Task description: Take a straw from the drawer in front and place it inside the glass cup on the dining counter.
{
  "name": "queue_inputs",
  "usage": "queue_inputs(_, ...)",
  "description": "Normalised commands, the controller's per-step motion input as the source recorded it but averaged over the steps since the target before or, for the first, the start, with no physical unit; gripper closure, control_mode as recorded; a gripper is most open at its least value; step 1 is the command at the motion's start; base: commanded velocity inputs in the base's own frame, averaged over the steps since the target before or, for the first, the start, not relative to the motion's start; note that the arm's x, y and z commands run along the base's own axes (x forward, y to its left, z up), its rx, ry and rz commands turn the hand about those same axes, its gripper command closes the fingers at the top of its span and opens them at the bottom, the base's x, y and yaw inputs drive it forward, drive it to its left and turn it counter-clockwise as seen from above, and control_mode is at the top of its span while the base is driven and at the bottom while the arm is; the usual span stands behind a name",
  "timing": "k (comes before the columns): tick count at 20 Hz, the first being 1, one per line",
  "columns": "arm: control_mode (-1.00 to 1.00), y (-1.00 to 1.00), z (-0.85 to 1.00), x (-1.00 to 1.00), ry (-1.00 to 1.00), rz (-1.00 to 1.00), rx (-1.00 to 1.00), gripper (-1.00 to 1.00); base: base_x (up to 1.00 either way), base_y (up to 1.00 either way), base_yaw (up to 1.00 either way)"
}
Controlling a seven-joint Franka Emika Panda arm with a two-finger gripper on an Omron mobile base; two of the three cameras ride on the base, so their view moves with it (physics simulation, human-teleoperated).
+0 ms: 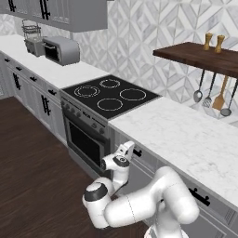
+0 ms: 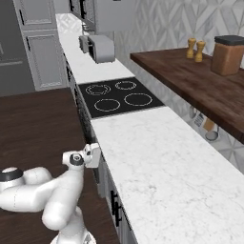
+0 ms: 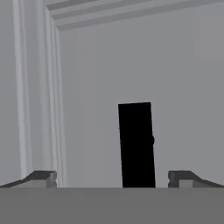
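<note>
My gripper (image 3: 113,178) is open, its two fingertips (image 3: 43,177) spread wide just in front of the shut light grey drawer (image 3: 87,109). The drawer's black bar handle (image 3: 136,144) stands between the fingertips, a little toward the right one; contact cannot be told. In the left base view the gripper (image 1: 131,149) sits against the drawer front (image 1: 148,160), just under the marble worktop and right of the oven. In the right base view the gripper (image 2: 95,156) is at the cabinet face below the worktop edge. The straw is hidden. The glass cup and dining counter are out of view.
The marble worktop (image 1: 186,135) with a black cooktop (image 1: 109,95) runs above the drawer, the oven (image 1: 86,139) to its left. A toaster (image 1: 62,50) stands farther back. A wooden shelf (image 2: 200,81) carries shakers and a jar; utensils (image 1: 218,95) hang beneath. Dark floor (image 1: 32,176) is open behind the arm.
</note>
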Motion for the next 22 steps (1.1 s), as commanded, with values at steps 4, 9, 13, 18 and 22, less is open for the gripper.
queue_inputs(4,-1.00,0.00,-0.38,0.14,-0.02,0.00,0.00,1.00,0.00,0.00,0.00)
queue_inputs(9,-1.00,0.04,-0.16,-0.19,-0.07,0.00,0.00,1.00,0.00,0.00,0.00)
queue_inputs(13,-1.00,0.31,0.00,-0.59,-0.09,0.00,0.00,1.00,0.00,0.00,0.00)
queue_inputs(18,-1.00,0.70,0.00,-0.67,-0.04,0.00,0.00,1.00,0.00,0.00,0.00)
queue_inputs(22,-1.00,0.98,0.00,-0.57,0.00,0.00,0.00,1.00,0.00,0.00,0.00)
